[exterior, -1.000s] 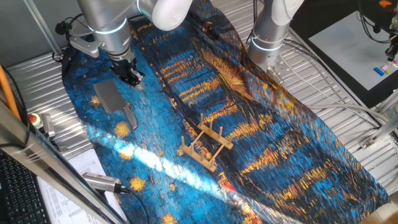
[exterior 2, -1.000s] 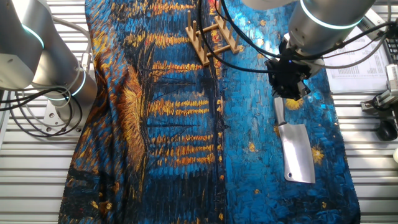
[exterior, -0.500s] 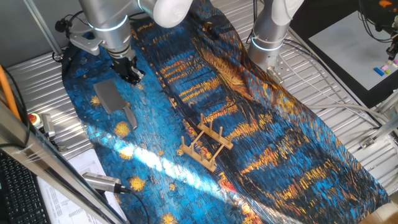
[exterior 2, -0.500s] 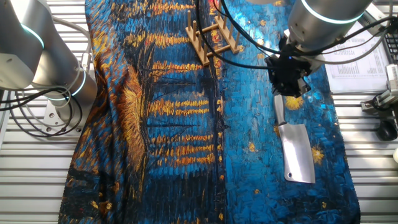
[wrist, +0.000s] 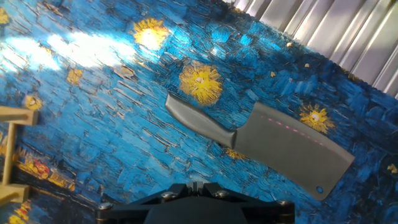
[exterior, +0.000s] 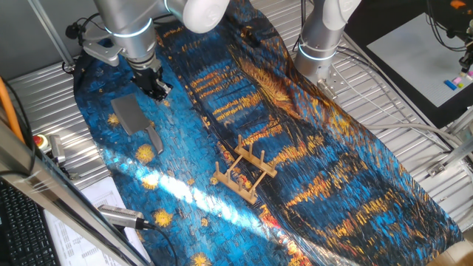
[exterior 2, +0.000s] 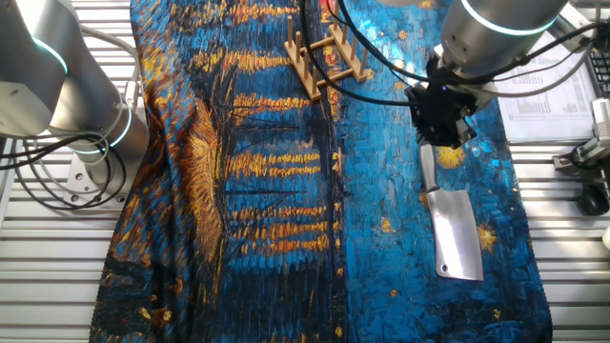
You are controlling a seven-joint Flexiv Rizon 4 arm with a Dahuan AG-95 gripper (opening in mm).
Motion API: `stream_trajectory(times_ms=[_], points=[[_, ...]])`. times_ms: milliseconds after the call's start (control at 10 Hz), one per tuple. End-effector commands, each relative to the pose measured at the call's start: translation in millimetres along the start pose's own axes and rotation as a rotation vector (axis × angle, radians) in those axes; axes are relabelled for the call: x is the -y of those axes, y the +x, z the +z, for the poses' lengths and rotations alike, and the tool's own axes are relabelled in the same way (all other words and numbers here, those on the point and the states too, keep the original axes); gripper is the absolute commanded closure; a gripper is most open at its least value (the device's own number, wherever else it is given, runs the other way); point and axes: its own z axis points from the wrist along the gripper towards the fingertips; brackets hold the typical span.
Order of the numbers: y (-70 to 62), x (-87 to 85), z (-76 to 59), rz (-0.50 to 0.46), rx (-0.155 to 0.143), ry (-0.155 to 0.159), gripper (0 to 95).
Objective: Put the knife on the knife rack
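Knife [exterior 2: 453, 232] flat on cloth; gripper [exterior 2: 438, 129] fingertips unseen; rack [wrist: 11, 155] edge-cropped

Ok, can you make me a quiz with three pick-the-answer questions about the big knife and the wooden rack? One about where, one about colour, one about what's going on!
1. Where is the knife?
A. lying flat on the painted cloth
B. in the rack
C. in the gripper

2. What colour is the knife rack?
A. black
B. light brown
C. red

3. What does the rack hold?
A. the knife
B. nothing
C. a spoon

Answers: 1 A, the blade lies flat on the cloth, apart from the gripper. 2 B, it is pale brown wood. 3 B, its slots are bare in both fixed views.
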Motion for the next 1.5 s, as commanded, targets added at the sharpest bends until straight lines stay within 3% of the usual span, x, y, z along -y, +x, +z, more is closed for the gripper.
stream_trajectory(times_ms=[100, 500, 1500], points=[[-3.9, 2.9, 5.2, -0.119, 0.016, -0.011, 95.0], [-10.5, 8.3, 16.1, -0.291, 0.007, -0.002, 95.0], [-10.0, 9.4, 20.2, -0.316, -0.001, 0.007, 95.0]])
